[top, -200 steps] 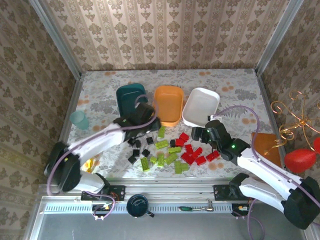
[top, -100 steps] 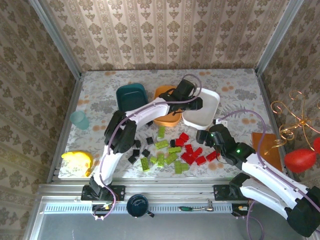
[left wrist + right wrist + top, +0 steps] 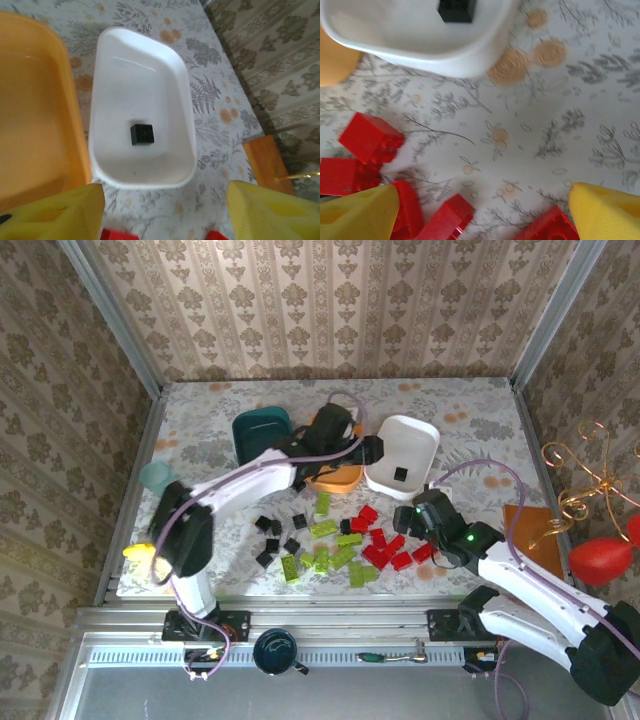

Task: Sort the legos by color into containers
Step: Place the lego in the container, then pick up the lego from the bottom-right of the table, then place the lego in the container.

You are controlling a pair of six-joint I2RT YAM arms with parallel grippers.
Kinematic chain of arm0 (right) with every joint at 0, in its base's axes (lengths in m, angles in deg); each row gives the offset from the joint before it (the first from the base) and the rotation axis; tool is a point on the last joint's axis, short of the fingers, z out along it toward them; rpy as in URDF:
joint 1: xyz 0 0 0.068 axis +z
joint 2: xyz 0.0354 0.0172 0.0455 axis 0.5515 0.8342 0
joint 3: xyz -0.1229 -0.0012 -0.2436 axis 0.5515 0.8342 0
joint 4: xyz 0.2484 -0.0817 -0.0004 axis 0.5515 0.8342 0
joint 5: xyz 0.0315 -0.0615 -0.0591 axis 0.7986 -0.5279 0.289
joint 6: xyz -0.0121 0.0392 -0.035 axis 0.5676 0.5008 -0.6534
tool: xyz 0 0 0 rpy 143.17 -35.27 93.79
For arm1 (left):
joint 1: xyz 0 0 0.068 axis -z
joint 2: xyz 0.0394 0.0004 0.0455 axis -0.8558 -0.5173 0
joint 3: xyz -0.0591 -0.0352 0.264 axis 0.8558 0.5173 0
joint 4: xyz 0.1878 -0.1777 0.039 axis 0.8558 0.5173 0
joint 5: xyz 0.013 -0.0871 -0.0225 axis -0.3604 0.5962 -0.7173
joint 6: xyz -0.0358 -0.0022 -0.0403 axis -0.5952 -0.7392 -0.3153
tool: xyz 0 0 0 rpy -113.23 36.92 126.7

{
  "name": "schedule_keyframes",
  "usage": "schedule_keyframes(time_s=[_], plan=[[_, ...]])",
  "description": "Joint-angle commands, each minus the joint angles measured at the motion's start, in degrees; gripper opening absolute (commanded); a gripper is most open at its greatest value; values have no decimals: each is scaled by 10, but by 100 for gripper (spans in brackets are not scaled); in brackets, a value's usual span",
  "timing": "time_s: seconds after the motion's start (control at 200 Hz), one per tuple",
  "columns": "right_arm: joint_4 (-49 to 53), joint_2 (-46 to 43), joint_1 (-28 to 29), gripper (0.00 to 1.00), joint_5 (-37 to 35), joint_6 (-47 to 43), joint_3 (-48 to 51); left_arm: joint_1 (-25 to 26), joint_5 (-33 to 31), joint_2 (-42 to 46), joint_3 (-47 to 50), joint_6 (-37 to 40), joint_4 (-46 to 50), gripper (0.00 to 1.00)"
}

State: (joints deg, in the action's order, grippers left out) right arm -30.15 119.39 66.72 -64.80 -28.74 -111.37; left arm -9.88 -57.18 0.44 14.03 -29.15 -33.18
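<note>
The white tub [image 3: 415, 438] holds one black lego [image 3: 400, 474], which the left wrist view shows on the white tub's [image 3: 175, 85] floor as a black lego [image 3: 142, 134]. My left gripper [image 3: 368, 450] hovers at this tub's left rim, above the orange tub [image 3: 335, 472]; in its own view the left gripper [image 3: 165, 215] is open and empty. The teal tub [image 3: 258, 430] stands furthest left. My right gripper [image 3: 412, 516] is open just above the red legos [image 3: 385, 548], with red legos [image 3: 370, 137] beside its fingers [image 3: 355, 215]. Green legos [image 3: 325, 552] and black legos [image 3: 275, 532] lie on the table.
A pale-blue cup [image 3: 157, 478] and a yellow object [image 3: 138, 553] sit at the left edge. At the right edge lie a brown board [image 3: 528, 530] and a red ornament [image 3: 600, 560]. A dark cup [image 3: 275, 648] stands by the arm bases. Patterned walls close three sides.
My left arm swung right from the black legos to the white tub, opened and pulled back slightly; a black lego now lies in that tub. The right gripper shifted slightly.
</note>
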Motion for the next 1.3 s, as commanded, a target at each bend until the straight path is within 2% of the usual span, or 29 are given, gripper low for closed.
schedule_keyframes(time_s=[0.0, 0.09, 0.115, 0.15, 0.21, 0.375, 0.645, 0.84, 1.065, 1.17, 1.295], plan=[[67, -10, -3, 89, -32, 103, 23, 15, -66, 80, 107, -11, -30, 70], [80, -25, -4, 89, -37, 162, 42, 27, -106, 151, 185, -15, -31, 73], [84, -29, -4, 88, -37, 178, 46, 30, -115, 170, 205, -19, -30, 82], [86, -33, -4, 86, -38, 201, 52, 31, -124, 194, 229, -23, -32, 85], [89, -38, -4, 86, -38, 242, 62, 33, -131, 228, 268, -31, -38, 99], [61, -26, -4, 82, -22, 300, 79, 33, -147, 287, 326, -45, -38, 100], [38, 65, -4, 79, 1, 305, 61, 33, -181, 341, 355, -40, -13, 100], [31, 104, -6, 63, 2, 267, 45, 27, -190, 370, 376, -41, -8, 100], [18, 78, -45, 35, 43, 166, 13, 1, -166, 415, 394, -43, 10, 100], [-2, 74, -55, 31, 83, 63, -48, 0, -169, 447, 406, -36, 18, 100], [-24, 130, -39, 30, 134, -38, -157, 0, -176, 480, 420, -37, 34, 100]])
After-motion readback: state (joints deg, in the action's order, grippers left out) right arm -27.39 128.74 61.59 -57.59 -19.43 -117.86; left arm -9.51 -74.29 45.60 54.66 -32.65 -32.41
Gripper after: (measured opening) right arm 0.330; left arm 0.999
